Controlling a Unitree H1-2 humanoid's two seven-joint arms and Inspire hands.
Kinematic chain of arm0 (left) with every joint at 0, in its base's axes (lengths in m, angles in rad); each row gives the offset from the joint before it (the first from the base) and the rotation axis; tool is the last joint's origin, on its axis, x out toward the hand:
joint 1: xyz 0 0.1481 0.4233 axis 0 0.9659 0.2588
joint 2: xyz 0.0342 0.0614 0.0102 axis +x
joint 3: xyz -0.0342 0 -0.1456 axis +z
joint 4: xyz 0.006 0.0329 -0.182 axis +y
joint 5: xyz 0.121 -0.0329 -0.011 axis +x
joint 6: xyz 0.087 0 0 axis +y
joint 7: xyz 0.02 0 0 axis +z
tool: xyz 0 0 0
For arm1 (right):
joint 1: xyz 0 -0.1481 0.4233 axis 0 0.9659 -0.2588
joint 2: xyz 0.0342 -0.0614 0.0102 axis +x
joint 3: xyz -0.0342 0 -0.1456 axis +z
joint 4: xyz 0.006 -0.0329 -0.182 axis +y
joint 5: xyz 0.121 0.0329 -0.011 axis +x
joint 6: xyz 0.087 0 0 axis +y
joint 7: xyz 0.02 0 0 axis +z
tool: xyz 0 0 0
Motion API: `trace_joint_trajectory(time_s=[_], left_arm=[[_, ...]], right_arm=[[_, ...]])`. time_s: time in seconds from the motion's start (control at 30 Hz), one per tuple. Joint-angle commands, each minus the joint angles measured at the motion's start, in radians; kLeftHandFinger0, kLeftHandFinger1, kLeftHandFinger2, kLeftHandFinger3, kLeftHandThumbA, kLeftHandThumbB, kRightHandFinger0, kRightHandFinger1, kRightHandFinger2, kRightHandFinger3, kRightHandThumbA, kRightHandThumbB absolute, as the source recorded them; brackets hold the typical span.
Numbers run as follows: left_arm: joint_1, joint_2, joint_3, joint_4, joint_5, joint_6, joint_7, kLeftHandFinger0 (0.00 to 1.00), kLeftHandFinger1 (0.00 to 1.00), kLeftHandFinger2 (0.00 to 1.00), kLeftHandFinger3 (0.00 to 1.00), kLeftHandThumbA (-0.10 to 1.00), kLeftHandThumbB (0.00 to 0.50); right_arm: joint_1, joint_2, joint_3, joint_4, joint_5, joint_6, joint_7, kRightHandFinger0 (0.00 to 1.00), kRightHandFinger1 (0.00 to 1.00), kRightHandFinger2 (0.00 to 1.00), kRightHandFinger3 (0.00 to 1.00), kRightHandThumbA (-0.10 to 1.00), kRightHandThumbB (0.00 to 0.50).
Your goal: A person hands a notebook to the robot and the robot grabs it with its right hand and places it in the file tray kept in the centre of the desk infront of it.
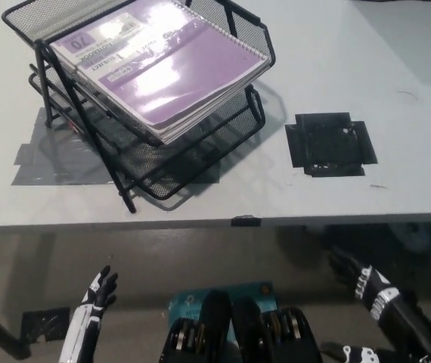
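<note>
One head view only, looking steeply down from above onto the tabletop, its near edge and the floor below.

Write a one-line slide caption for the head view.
Purple notebook lies in the black mesh file tray on the desk; both robot hands, left and right, hang empty below the desk edge.
</note>
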Motion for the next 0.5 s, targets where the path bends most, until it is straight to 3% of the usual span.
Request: trace_joint_trajectory(time_s=[0.0,0.07,0.2,0.47], left_arm=[[0.028,-0.006,0.003,-0.048,-0.047,-0.062,-0.009,1.00,1.00,1.00,1.00,1.00,0.500],[0.035,-0.001,-0.001,-0.045,-0.059,-0.067,-0.023,1.00,1.00,1.00,1.00,1.00,0.500],[0.044,0.005,-0.002,-0.031,-0.061,-0.090,-0.029,1.00,1.00,1.00,1.00,1.00,0.500],[0.047,0.002,0.001,-0.026,-0.091,-0.091,-0.036,1.00,1.00,1.00,1.00,1.00,0.500]], right_arm=[[0.038,0.119,-0.076,0.081,0.167,-0.140,-0.071,1.00,1.00,1.00,1.00,1.00,0.433],[0.038,0.141,-0.100,0.176,0.153,-0.160,-0.056,1.00,1.00,1.00,1.00,1.00,0.447],[0.026,0.155,-0.117,0.305,0.134,-0.194,-0.028,1.00,1.00,1.00,1.00,1.00,0.404],[0.017,0.141,-0.126,0.381,0.129,-0.233,-0.014,1.00,1.00,1.00,1.00,1.00,0.380]])
